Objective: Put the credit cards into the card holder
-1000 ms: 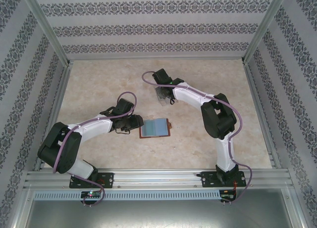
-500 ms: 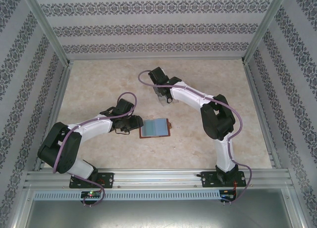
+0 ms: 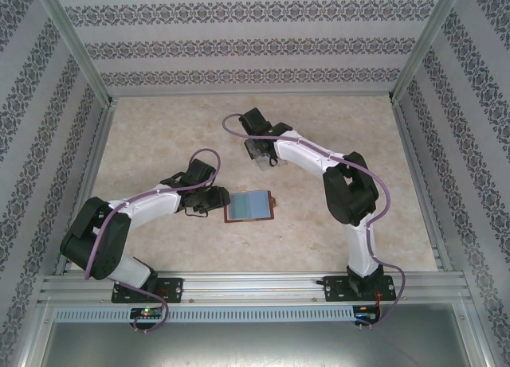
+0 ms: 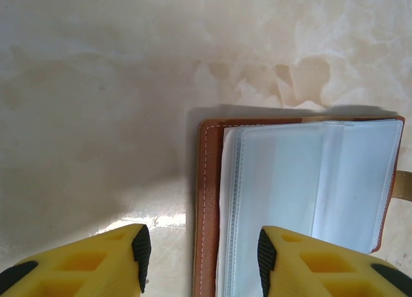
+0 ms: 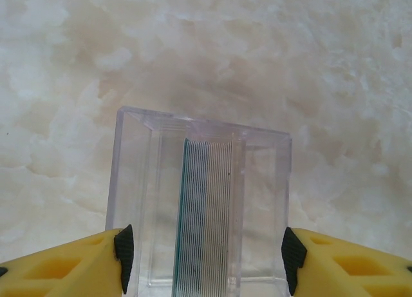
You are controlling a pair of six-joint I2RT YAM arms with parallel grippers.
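Brown card holder open at mid-table, my left gripper at its nine o'clock edge, jaws apart, empty, cards in clear case at twelve o'clock, right gripper straddling it, grip unclear to me

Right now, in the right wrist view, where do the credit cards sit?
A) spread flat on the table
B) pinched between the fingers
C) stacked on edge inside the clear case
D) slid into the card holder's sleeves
C: the credit cards stand packed together, edges up, inside the clear case, which rests on the table.
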